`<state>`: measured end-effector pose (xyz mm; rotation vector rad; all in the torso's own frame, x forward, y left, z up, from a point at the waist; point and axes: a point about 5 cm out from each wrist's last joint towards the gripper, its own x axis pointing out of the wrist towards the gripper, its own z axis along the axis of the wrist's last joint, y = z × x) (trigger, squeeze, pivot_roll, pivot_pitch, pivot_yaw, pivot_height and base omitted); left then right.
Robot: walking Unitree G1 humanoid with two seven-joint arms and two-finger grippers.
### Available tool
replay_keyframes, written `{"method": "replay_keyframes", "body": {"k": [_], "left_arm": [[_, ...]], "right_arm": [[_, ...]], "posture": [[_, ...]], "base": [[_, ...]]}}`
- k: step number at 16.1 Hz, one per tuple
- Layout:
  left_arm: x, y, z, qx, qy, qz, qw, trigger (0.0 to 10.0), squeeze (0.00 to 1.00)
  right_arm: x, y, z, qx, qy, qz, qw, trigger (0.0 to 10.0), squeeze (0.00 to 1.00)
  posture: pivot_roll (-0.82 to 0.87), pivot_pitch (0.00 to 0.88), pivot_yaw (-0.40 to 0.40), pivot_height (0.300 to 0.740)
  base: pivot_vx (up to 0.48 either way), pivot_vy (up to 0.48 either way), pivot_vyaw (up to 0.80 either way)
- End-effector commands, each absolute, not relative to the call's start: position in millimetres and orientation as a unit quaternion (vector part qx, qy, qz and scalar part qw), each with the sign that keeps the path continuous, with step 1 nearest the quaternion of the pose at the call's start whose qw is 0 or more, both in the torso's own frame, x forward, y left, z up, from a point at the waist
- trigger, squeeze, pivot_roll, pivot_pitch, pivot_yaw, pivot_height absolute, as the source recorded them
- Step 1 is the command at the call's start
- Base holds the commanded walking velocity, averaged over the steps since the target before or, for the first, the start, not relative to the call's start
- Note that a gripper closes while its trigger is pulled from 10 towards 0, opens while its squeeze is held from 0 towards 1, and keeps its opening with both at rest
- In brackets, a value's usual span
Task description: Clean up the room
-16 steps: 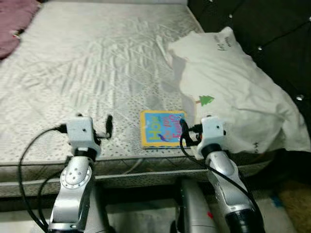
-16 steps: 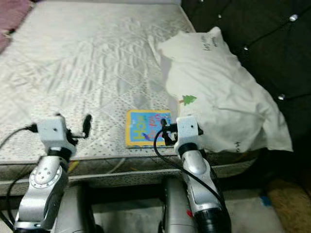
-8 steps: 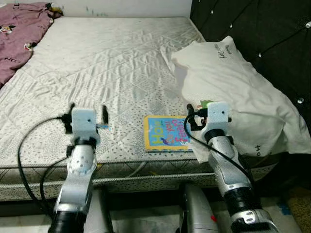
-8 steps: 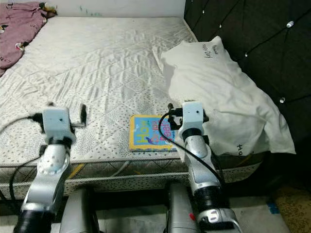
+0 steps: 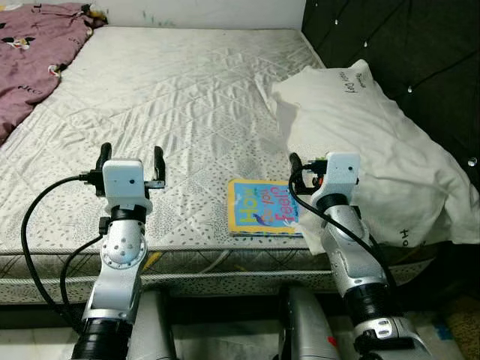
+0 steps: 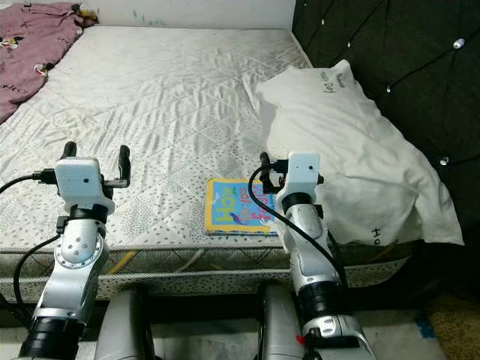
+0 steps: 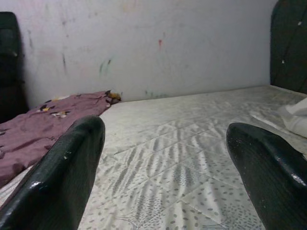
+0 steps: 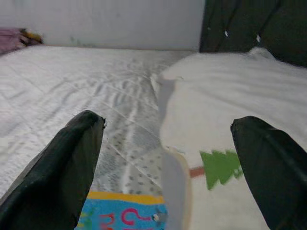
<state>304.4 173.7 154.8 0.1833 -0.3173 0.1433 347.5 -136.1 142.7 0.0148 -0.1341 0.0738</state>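
Book (image 5: 262, 206) on mattress (image 5: 187, 97), pillow (image 5: 360, 135) (tree print (image 8: 220, 167)) beside

My left gripper (image 5: 129, 160) hangs over the near edge of the mattress (image 5: 180, 97), fingers spread. My right gripper (image 5: 311, 166) sits between the colourful book (image 5: 261, 206) and the white pillow (image 5: 367, 142). Purple blanket (image 5: 34, 52) bunched far left, dark tufted headboard (image 5: 420, 45) on the right.
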Motion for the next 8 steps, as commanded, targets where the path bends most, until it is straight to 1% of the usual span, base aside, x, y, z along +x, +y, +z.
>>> {"method": "replay_keyframes", "body": {"k": [1,3,4,5,7,8], "left_arm": [[299.0,171.1,153.6,0.090,-0.164,0.055,0.981,10.0,0.00],[293.0,171.3,151.0,0.088,-0.158,0.047,0.983,10.0,0.00],[289.0,172.9,149.3,0.085,-0.155,0.041,0.983,10.0,0.00],[285.3,174.2,146.0,0.085,-0.153,0.024,0.984,10.0,0.00],[283.5,179.0,139.6,0.085,-0.130,0.040,0.987,10.0,0.00],[287.2,173.3,141.7,0.088,-0.132,0.019,0.987,10.0,0.00]], "right_arm": [[343.1,-138.0,141.8,0.016,-0.067,0.040,0.997,10.0,0.00],[340.3,-137.2,139.4,0.023,-0.067,0.043,0.997,10.0,0.00],[340.5,-135.4,138.6,0.030,-0.066,0.044,0.996,10.0,0.00],[339.9,-134.4,138.9,0.035,-0.068,0.042,0.996,10.0,0.00],[334.7,-135.1,138.8,0.038,-0.071,0.037,0.996,10.0,0.00],[333.0,-137.2,137.7,0.037,-0.069,0.034,0.996,10.0,0.00]], "posture": [[-0.01,0.000,-0.050,0.521],[0.01,0.000,-0.041,0.521],[0.00,0.000,-0.032,0.521],[0.00,0.000,-0.022,0.530],[-0.01,0.000,-0.004,0.553],[-0.02,0.000,0.004,0.568]], "base": [[0.000,0.000,0.00],[0.000,0.000,0.00],[0.000,0.000,-0.42],[0.000,0.000,-0.41],[0.000,0.000,0.00],[0.000,0.000,0.00]]}}
